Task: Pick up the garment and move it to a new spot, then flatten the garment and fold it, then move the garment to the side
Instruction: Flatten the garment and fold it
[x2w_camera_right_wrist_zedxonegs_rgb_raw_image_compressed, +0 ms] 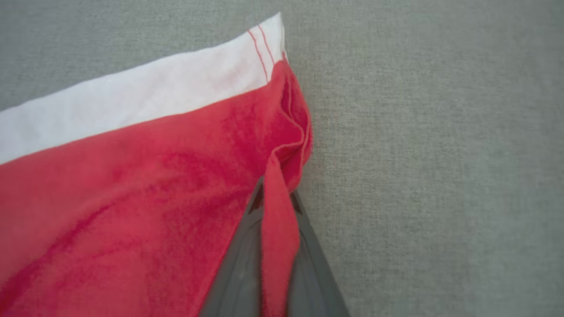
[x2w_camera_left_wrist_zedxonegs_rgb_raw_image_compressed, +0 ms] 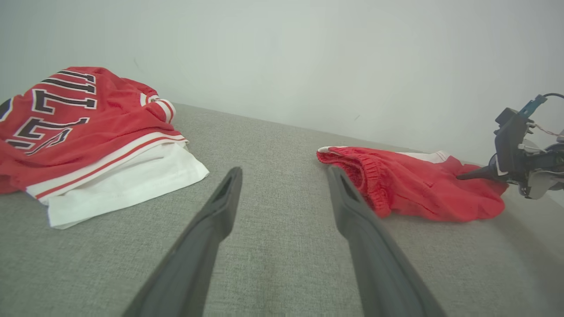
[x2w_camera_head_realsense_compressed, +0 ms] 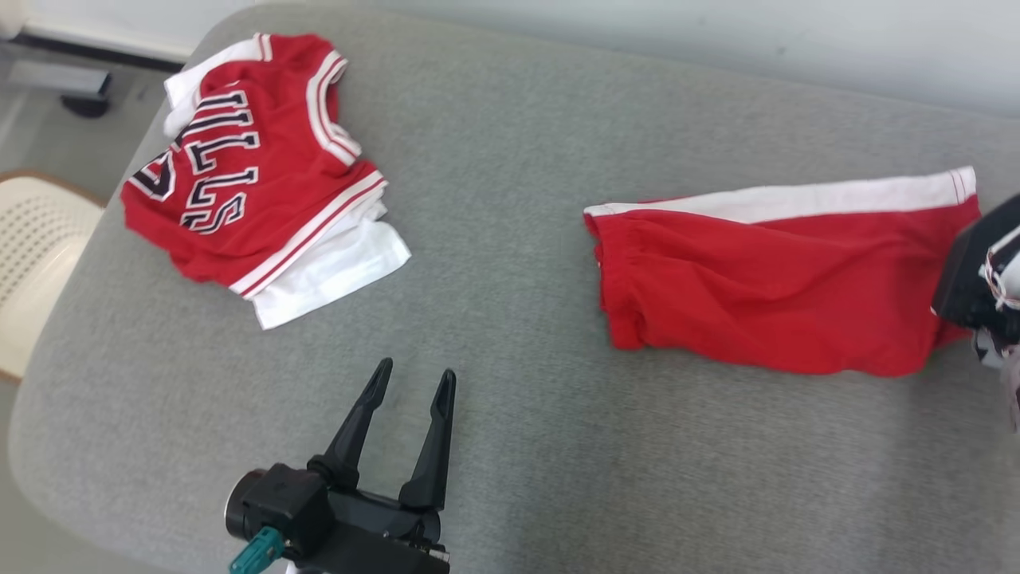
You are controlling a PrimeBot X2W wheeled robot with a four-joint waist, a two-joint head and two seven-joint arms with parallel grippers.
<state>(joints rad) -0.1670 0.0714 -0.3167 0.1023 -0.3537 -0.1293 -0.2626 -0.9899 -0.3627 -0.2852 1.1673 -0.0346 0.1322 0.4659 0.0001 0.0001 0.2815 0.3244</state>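
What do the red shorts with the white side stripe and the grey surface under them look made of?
Red shorts with a white side stripe: soft matte knit, probably cotton jersey; fuzzy surface, limp folds, gathered elastic waistband. Grey surface: matte woven upholstery cloth, apparently; flecked weave shows up close.

Our left gripper (x2w_camera_left_wrist_zedxonegs_rgb_raw_image_compressed: 284, 171) hangs with fingers apart over the grey surface (x2w_camera_left_wrist_zedxonegs_rgb_raw_image_compressed: 282, 141). We see a red jersey (x2w_camera_left_wrist_zedxonegs_rgb_raw_image_compressed: 66, 127) by its far edge on the left. Our right gripper (x2w_camera_left_wrist_zedxonegs_rgb_raw_image_compressed: 467, 176) touches the red shorts (x2w_camera_left_wrist_zedxonegs_rgb_raw_image_compressed: 418, 193) on the right.
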